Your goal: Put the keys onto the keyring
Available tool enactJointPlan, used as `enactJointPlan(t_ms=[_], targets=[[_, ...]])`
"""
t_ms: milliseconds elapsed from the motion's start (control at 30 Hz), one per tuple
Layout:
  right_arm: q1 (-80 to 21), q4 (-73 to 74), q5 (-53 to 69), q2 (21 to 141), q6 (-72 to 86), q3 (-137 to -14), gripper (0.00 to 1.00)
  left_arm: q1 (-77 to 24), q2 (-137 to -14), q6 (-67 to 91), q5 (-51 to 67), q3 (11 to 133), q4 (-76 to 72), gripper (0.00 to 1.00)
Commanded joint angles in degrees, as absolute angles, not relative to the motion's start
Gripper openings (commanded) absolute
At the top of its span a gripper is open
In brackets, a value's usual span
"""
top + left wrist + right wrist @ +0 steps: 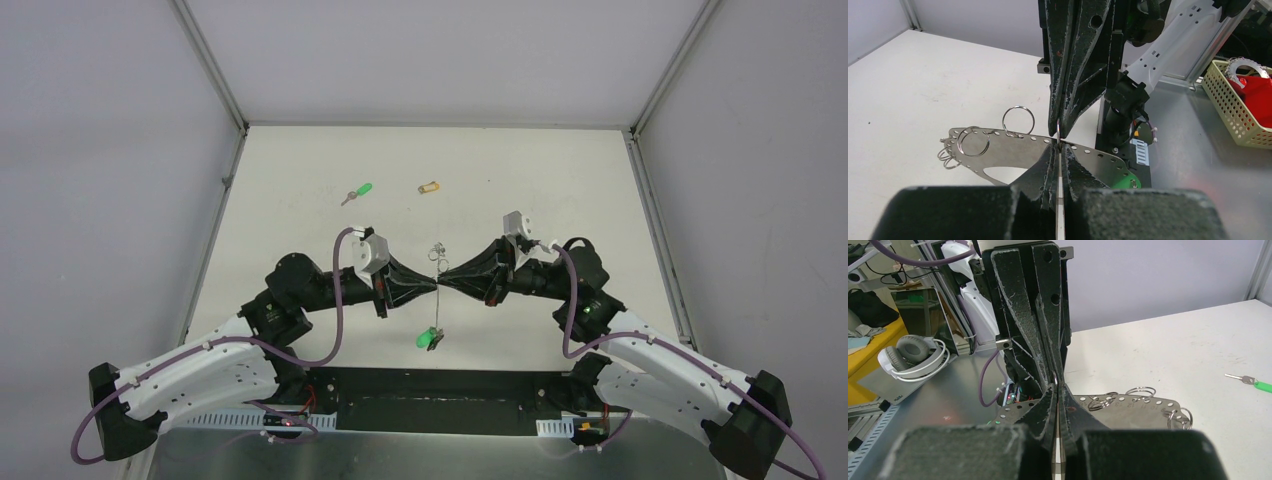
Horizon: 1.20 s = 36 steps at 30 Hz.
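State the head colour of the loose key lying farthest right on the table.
Yellow-tan. The key shows best in the top external view.

White table is enclosed by pale grey walls w/ alu. corner posts; beyond the left fingers, a perforated basket, poss. plastic, is seen.

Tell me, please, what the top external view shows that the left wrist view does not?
Only the top external view shows the green key and the yellow-tan key lying loose on the table. Only the left wrist view shows the flat perforated face of the keyring with its small split rings, and a cream basket off to the side. Both show the left gripper and right gripper shut tip to tip on the keyring, with a green tag hanging from it.
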<state>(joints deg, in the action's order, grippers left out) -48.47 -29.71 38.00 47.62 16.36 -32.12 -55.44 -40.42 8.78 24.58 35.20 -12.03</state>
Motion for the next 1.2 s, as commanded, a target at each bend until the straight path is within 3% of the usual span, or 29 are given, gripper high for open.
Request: enactJointPlan(t_ms=[0,100,333,400,467,667,1167], targets=[[-48.43,-31.44,38.81,47.03,15.91,-32.87,0.00,-55.29,-39.31,8.93,24.72,36.94,-14.93,0.00],[-48.43,-30.54,37.79,46.90,15.82,-32.94,0.00,-55.36,-39.07,8.55,24.61,38.05,-12.54,0.00],[-48.44,-28.65,37.43,45.93,14.96,-33.13,0.69,-55.33,-40.04,7.49,21.20,44.89,3.61,0.00],[-48.43,-27.79,37.46,45.79,14.71,-33.17,0.81,-55.33,-40.67,7.47,19.88,47.20,9.22,0.00],[-48.43,-26.65,37.09,45.73,14.44,-33.37,0.87,-55.30,-41.60,7.12,19.14,49.64,13.29,0.00],[-48.43,-17.70,25.08,45.73,18.75,-35.72,0.91,-55.36,-46.21,6.52,16.64,57.59,26.39,0.00],[-49.04,-8.93,30.91,51.85,18.71,-41.87,0.92,-55.31,-54.99,12.51,12.93,70.66,42.53,0.00]])
